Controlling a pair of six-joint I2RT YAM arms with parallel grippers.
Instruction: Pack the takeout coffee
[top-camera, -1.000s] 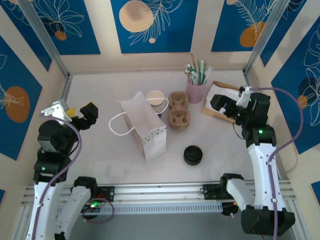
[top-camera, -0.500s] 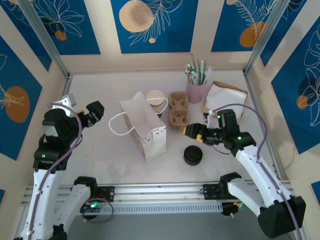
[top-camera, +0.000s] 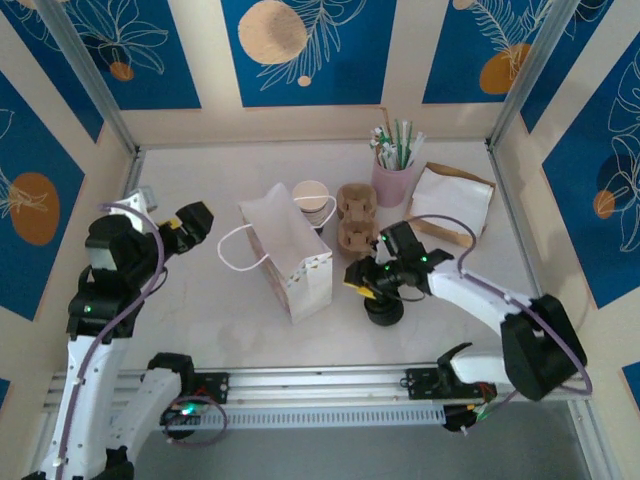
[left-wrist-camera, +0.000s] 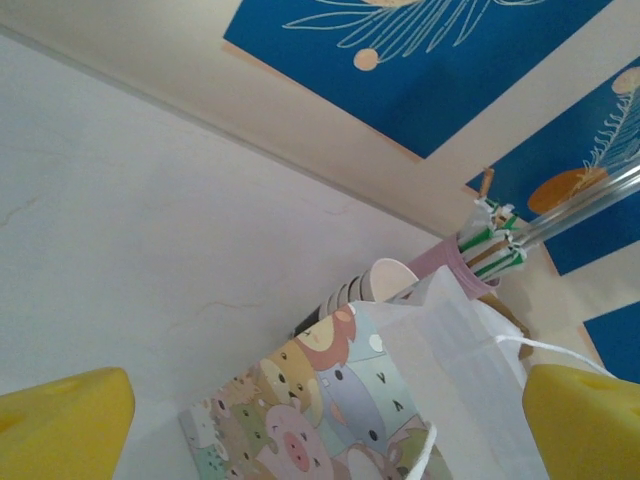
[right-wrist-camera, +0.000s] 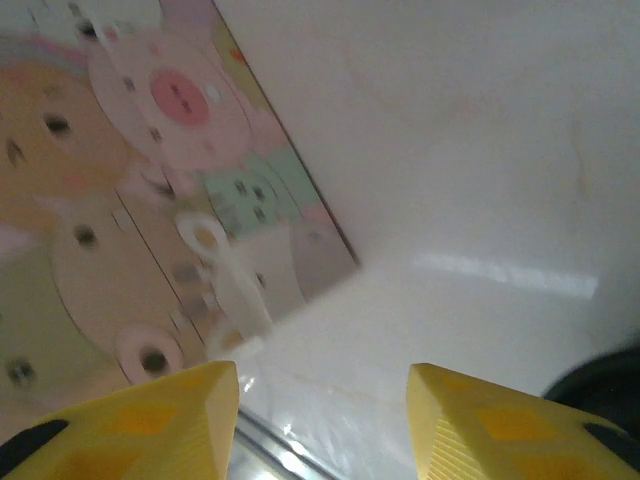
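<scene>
White paper bag (top-camera: 288, 250) with a printed animal pattern, taken as the reference, sits at the middle of the table (top-camera: 200, 310). Takeout coffee (top-camera: 385, 312), black-lidded, stands on the table to the right of the bag's near end, apart from it.

Right gripper (top-camera: 358, 282) is low between the bag and the coffee, just beside the cup's lid; contact cannot be determined from above. In the right wrist view its yellow fingers (right-wrist-camera: 130, 425) stand apart with bare table between them and nothing held. The bag's print lies ahead to the left, and the coffee shows as a dark edge outside the right-hand finger.

Left gripper (top-camera: 192, 222) hangs to the left of the bag, well apart from it, fingers spread wide and empty. Its wrist view looks onto the bag's printed side.

Behind the bag stands a stack of lidless white cups (top-camera: 313, 200). A cardboard cup carrier (top-camera: 357, 222) lies to the bag's right, with a pink holder of straws (top-camera: 395, 170) beyond it.
</scene>
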